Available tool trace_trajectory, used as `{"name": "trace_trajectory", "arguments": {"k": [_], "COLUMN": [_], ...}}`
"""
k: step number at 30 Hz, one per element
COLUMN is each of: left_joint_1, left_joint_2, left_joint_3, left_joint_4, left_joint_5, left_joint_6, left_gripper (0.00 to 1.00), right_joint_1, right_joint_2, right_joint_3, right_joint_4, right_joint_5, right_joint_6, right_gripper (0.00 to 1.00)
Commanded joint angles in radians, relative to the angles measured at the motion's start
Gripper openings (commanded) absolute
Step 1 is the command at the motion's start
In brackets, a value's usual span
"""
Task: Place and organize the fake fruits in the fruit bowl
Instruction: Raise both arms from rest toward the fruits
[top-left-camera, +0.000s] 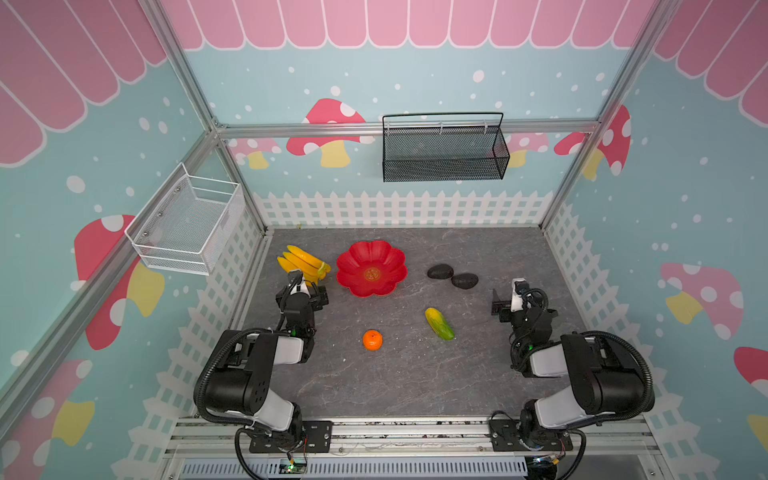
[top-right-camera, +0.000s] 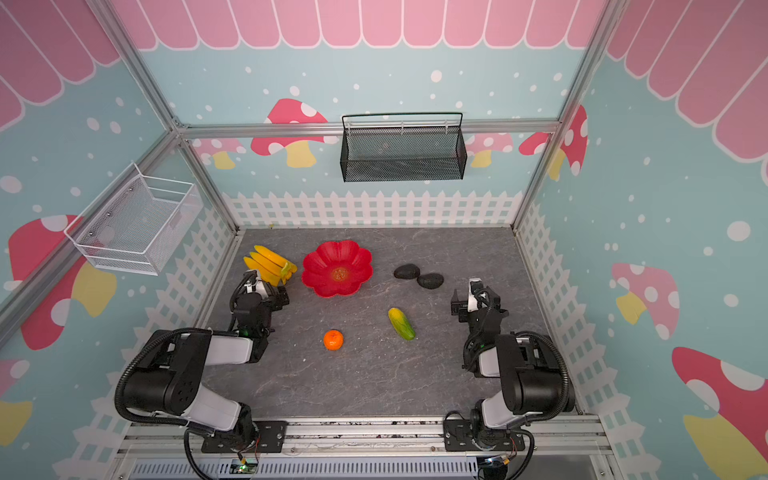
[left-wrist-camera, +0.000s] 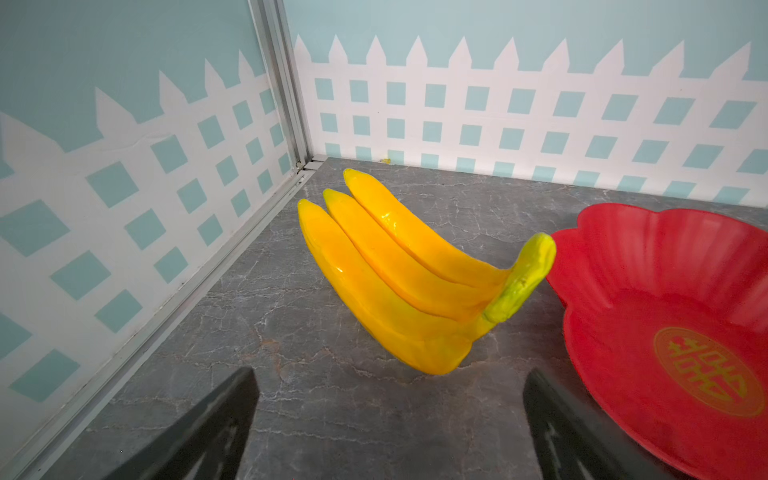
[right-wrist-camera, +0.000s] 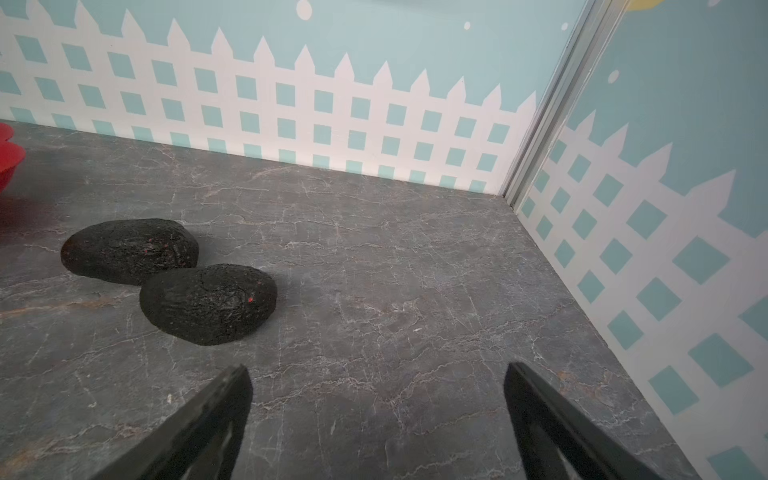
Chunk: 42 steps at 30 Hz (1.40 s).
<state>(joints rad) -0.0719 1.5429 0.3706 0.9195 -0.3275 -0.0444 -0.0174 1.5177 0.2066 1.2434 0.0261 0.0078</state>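
Note:
The red flower-shaped fruit bowl (top-left-camera: 371, 268) (top-right-camera: 336, 268) (left-wrist-camera: 665, 291) sits empty at the back of the grey table. The yellow banana bunch (top-left-camera: 303, 264) (left-wrist-camera: 399, 278) lies just left of it, stem toward the bowl. Two black avocados (top-left-camera: 440, 272) (top-left-camera: 464, 281) (right-wrist-camera: 129, 251) (right-wrist-camera: 208, 303) lie to the bowl's right. An orange (top-left-camera: 372, 340) and a yellow-green fruit (top-left-camera: 439, 324) rest nearer the front. My left gripper (top-left-camera: 303, 291) (left-wrist-camera: 390, 371) hovers open just short of the bananas. My right gripper (top-left-camera: 517, 299) (right-wrist-camera: 377, 367) is open and empty, right of the avocados.
A white wire basket (top-left-camera: 187, 224) hangs on the left wall and a black mesh basket (top-left-camera: 444, 153) on the back wall, both above the table. Fence-patterned walls close in the table on three sides. An aluminium rail (top-left-camera: 407, 432) carrying both arm bases runs along the front.

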Motion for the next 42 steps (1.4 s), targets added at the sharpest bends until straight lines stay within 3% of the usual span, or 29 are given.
{"name": "trace_trajectory", "arguments": {"k": [1,18,24,31,35,38,42], "left_joint_1": [0.007,0.008,0.008,-0.013,-0.065,-0.110,-0.153], "left_joint_2": [-0.001,-0.003,-0.007,-0.135,-0.250,-0.347,-0.497], "left_joint_3": [0.017,0.016,-0.014,-0.035,-0.053,-0.028,0.097], "left_joint_4": [-0.019,-0.019,0.034,-0.035,-0.082,-0.218,-0.582], "left_joint_5": [0.044,0.044,-0.023,-0.084,-0.167,-0.221,-0.108], "left_joint_6": [-0.003,-0.003,-0.023,-0.019,0.013,0.048,0.032], "left_gripper": [0.99,0.99,0.99,0.98,0.99,0.99,0.98], "right_joint_1": [0.005,0.005,0.005,0.007,0.021,0.036,0.116], "right_joint_2": [0.003,0.000,-0.012,-0.219,-0.404,-0.505,-0.516], "right_joint_3": [0.010,0.006,-0.008,-0.105,-0.100,-0.046,0.164], "right_joint_4": [0.034,0.037,0.056,0.065,-0.090,-0.267,-0.563], "right_joint_5": [0.002,0.005,0.003,0.053,0.061,0.039,-0.153], "right_joint_6": [-0.014,-0.015,-0.013,-0.001,0.016,0.052,0.126], "right_gripper": [0.98,0.98,0.98,0.98,0.98,0.98,0.98]}}
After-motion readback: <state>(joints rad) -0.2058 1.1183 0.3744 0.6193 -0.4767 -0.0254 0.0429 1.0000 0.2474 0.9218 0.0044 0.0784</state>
